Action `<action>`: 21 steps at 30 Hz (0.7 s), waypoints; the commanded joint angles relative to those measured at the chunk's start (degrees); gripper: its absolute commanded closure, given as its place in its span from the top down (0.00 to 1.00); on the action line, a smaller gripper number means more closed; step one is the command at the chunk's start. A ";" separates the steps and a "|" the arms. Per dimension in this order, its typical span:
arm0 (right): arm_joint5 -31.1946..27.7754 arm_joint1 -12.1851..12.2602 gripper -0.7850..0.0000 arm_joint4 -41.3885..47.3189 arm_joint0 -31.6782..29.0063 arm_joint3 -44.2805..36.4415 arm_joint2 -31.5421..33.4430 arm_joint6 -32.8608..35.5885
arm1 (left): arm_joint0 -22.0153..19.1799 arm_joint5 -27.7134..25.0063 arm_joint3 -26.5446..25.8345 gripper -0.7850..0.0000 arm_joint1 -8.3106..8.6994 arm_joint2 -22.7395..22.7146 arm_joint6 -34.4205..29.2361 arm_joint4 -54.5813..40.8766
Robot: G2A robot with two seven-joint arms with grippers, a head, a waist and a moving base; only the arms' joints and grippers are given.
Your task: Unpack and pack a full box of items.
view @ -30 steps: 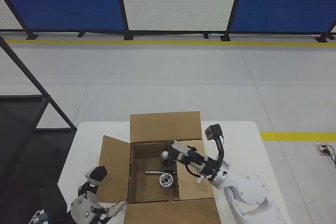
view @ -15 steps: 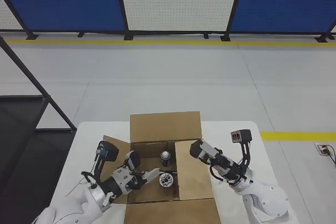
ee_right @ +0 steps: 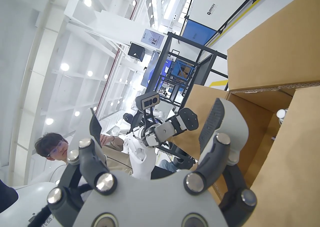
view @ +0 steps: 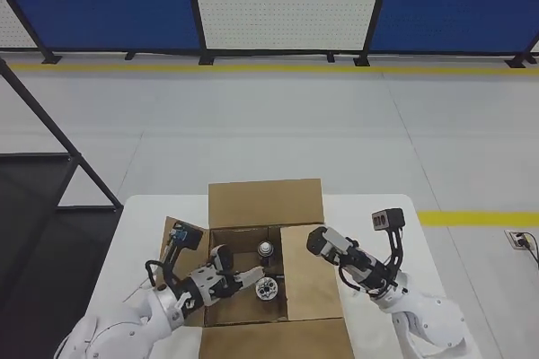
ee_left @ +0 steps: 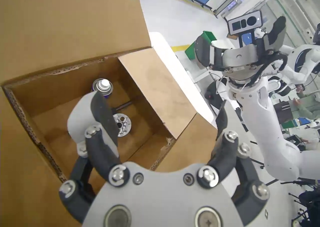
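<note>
You look to be partway through unpacking. The box (view: 263, 205) stands open on the worktop (view: 377, 215), lower centre of the top view, and a spray can (ee_left: 102, 85), a metal disc (ee_left: 121, 124) and a thin rod (ee_left: 123, 105) lie inside it. Your left tool (view: 236, 280) hangs over the box's left half, fingers spread and empty. Your right tool (view: 320, 240), likewise spread and empty, sits above the right flap. Repacking is all ahead.
</note>
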 commanded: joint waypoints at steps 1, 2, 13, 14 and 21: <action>0.06 0.00 1.00 -0.02 -0.11 -0.07 -0.02 -0.22 | -1.16 1.47 1.39 1.00 -0.12 1.73 -1.71 -1.36; 0.08 0.04 1.00 -0.21 -0.38 -0.63 -0.27 -0.57 | -2.05 2.12 2.28 1.00 -0.20 3.00 -2.58 -1.27; -3.75 1.03 1.00 2.75 -5.93 -4.51 3.76 -3.51 | -14.61 9.42 16.24 1.00 -2.57 15.24 -7.35 -12.15; -3.97 1.14 1.00 3.10 -6.57 -4.99 4.33 -3.61 | -15.37 9.96 17.48 1.00 -2.79 15.86 -7.37 -13.46; -4.85 1.83 1.00 4.32 -9.45 -7.21 6.60 -3.63 | -19.12 10.40 24.04 1.00 -4.06 19.41 -6.44 -18.97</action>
